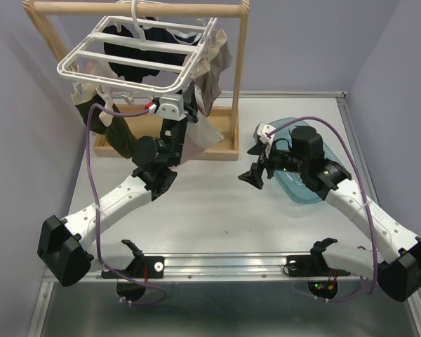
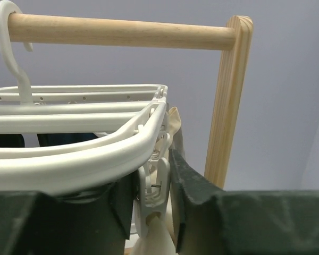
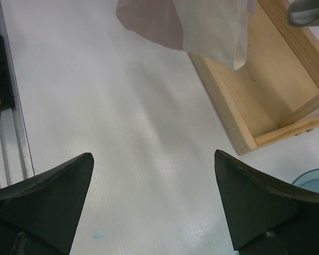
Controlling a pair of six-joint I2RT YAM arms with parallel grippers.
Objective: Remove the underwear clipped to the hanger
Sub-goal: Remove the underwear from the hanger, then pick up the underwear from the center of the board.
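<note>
The white hanger (image 1: 126, 60) hangs by its hook from a wooden rail, with black underwear (image 1: 137, 53), a grey piece (image 1: 214, 77), an olive one (image 1: 116, 130) and a cream one (image 1: 203, 130) clipped round it. My left gripper (image 1: 189, 111) is raised to the frame's right corner. In the left wrist view the hanger rim (image 2: 85, 154) runs overhead. A white clip (image 2: 154, 194) holding cream cloth (image 2: 155, 236) sits between the fingers, and the left gripper (image 2: 151, 175) is pressed on both its sides. My right gripper (image 1: 255, 165) hovers open over the table, the right gripper (image 3: 154, 156) empty.
The wooden rail stand (image 1: 240, 70) has a tray-like base (image 1: 221, 149) behind the left arm. A blue translucent tub (image 1: 316, 191) lies under the right arm. Hanging pink-mauve (image 3: 149, 21) and cream (image 3: 212, 26) cloth ends show above the stand base (image 3: 239, 122).
</note>
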